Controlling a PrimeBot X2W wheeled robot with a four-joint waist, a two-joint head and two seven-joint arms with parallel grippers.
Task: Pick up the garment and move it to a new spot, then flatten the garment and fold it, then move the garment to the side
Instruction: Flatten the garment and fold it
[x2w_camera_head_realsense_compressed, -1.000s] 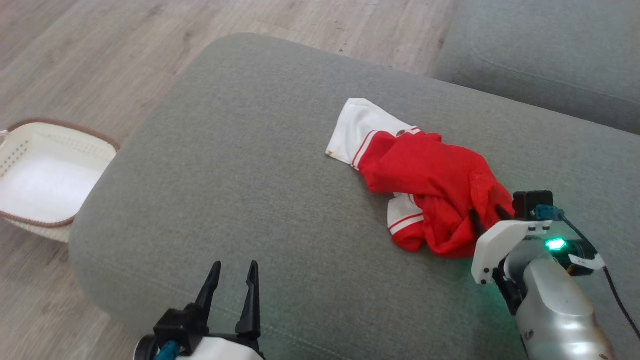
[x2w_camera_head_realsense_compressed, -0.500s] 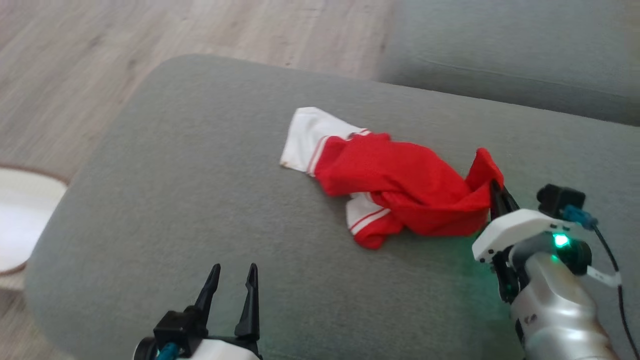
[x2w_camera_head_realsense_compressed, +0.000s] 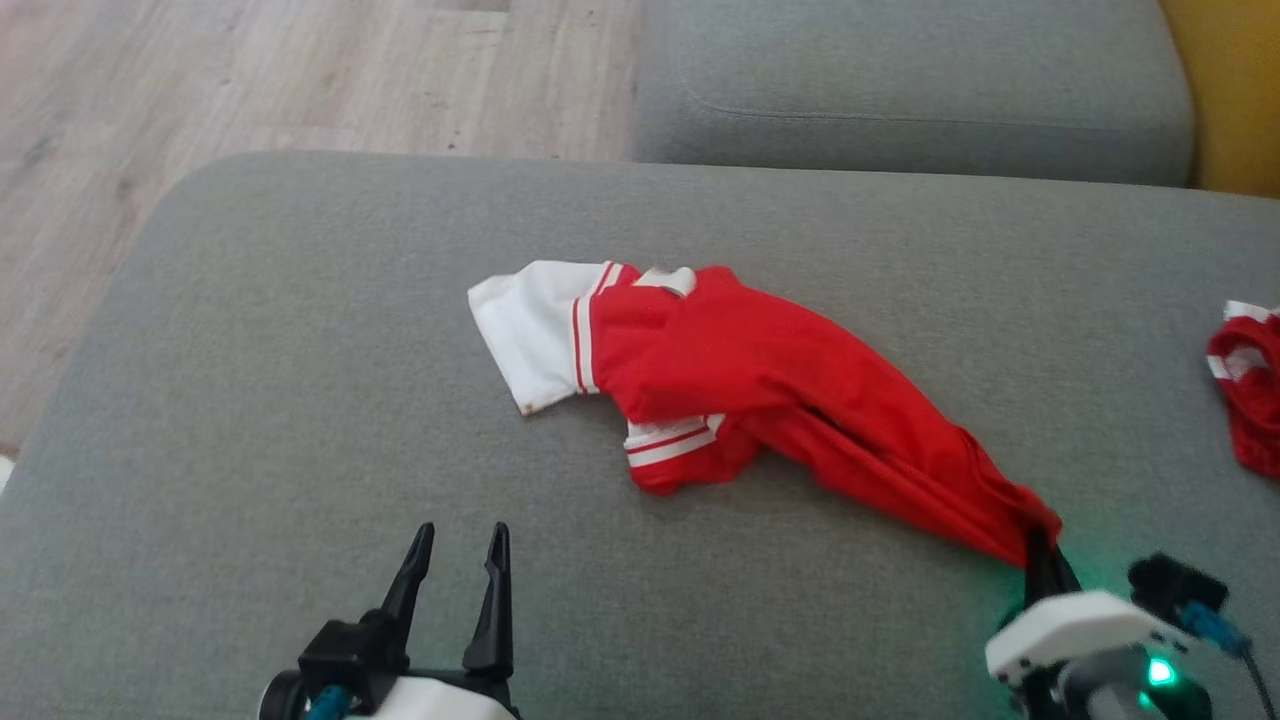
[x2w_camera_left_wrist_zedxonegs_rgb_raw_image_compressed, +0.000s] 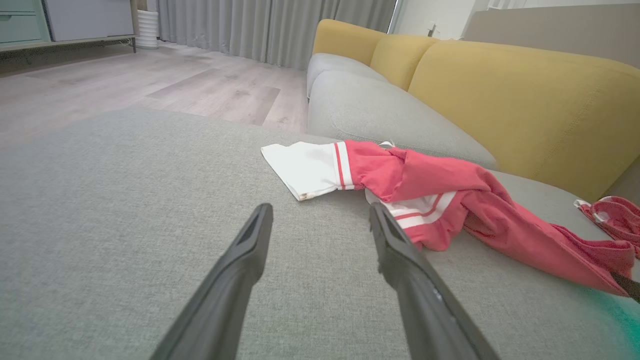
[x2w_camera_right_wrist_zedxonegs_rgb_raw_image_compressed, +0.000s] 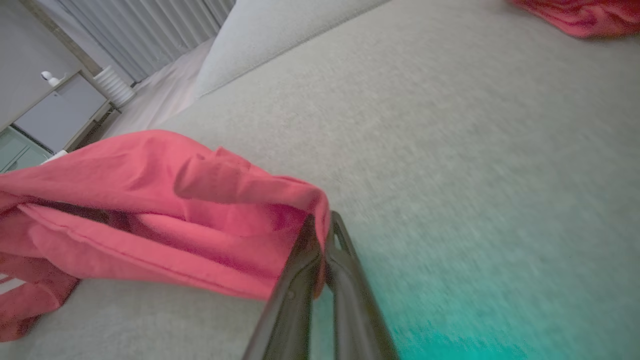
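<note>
The garment (x2w_camera_head_realsense_compressed: 760, 380) is a red shirt with white, red-striped sleeves, stretched out across the grey sofa cushion (x2w_camera_head_realsense_compressed: 300, 400). My right gripper (x2w_camera_head_realsense_compressed: 1040, 555) is shut on its red lower right corner; in the right wrist view the fingers (x2w_camera_right_wrist_zedxonegs_rgb_raw_image_compressed: 320, 245) pinch that red fabric (x2w_camera_right_wrist_zedxonegs_rgb_raw_image_compressed: 150, 210). My left gripper (x2w_camera_head_realsense_compressed: 455, 560) stands open at the bottom left, empty, short of the garment. In the left wrist view its fingers (x2w_camera_left_wrist_zedxonegs_rgb_raw_image_compressed: 320, 220) point at the white sleeve (x2w_camera_left_wrist_zedxonegs_rgb_raw_image_compressed: 305, 167).
A second red and white garment (x2w_camera_head_realsense_compressed: 1245, 375) lies at the right edge of the cushion. Another grey seat cushion (x2w_camera_head_realsense_compressed: 900, 90) and a yellow backrest (x2w_camera_left_wrist_zedxonegs_rgb_raw_image_compressed: 510, 100) lie beyond. Wooden floor (x2w_camera_head_realsense_compressed: 200, 80) runs along the far left.
The right gripper has shut on the garment's edge and pulled it toward the lower right, stretching the bunched shirt out. The head camera has swung right, so the white basket has left the view.
</note>
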